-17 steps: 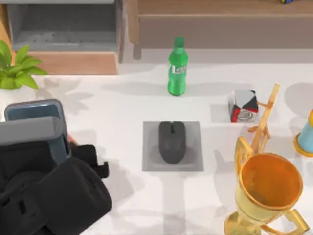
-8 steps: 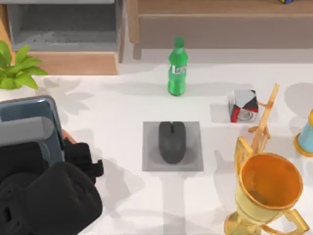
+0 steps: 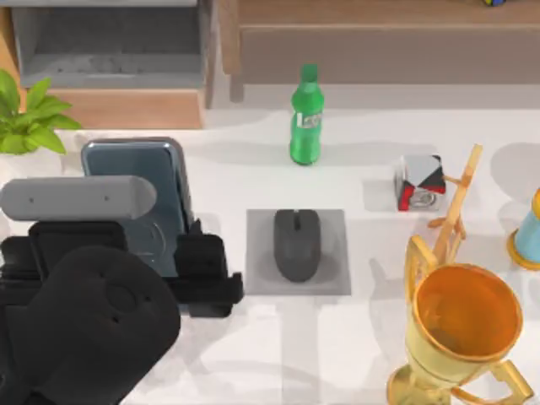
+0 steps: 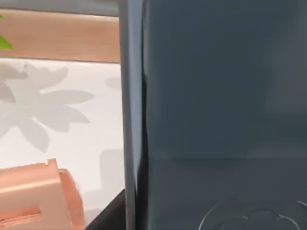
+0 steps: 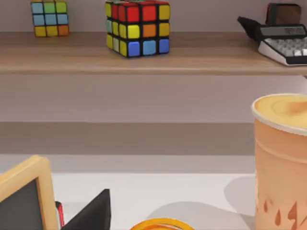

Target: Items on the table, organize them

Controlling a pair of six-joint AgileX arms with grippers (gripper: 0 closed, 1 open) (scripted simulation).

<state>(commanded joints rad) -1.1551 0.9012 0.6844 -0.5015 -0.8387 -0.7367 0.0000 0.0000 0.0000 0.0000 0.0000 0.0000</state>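
- While the black oval computer mouse (image 3: pixel 297 245) lies flat on a grey square mat (image 3: pixel 334 278) at the middle of the glossy white tabletop (image 3: pixel 253 346), the slim dark blue-grey smartphone with rounded corners (image 3: pixel 135 173) is up off the surface on the table's left side, near the mat's left edge.
- The left gripper (image 3: pixel 135 245) is clamped on the smartphone's lower part, black fingers (image 3: pixel 201 257) at its sides, with the bulky black wrist of my left arm below it toward the near left corner.
- A pale grey rounded bar (image 3: pixel 76 198) lies across the phone's left half.
- In the left wrist view the smartphone's dark face (image 4: pixel 225 96) and its lighter edge stand close to the camera, with a salmon-coloured block (image 4: pixel 33 196) beside it on the table.
- A green plastic bottle (image 3: pixel 305 118) stands upright behind the mat, well apart from the mouse.
- A big gold trophy cup (image 3: pixel 460 325) stands at the near right, with a small red, white and black box (image 3: pixel 419 183) and a thin wooden easel (image 3: pixel 456 207) behind it.
- A leafy green plant (image 3: pixel 29 118) sits at the far left edge.
- The right wrist view shows a tan paper cup (image 5: pixel 280 158), two colourful puzzle cubes (image 5: pixel 136 26) and a calculator (image 5: pixel 285 40) on a brown wooden shelf; whether the right gripper's fingers are apart or together cannot be told.
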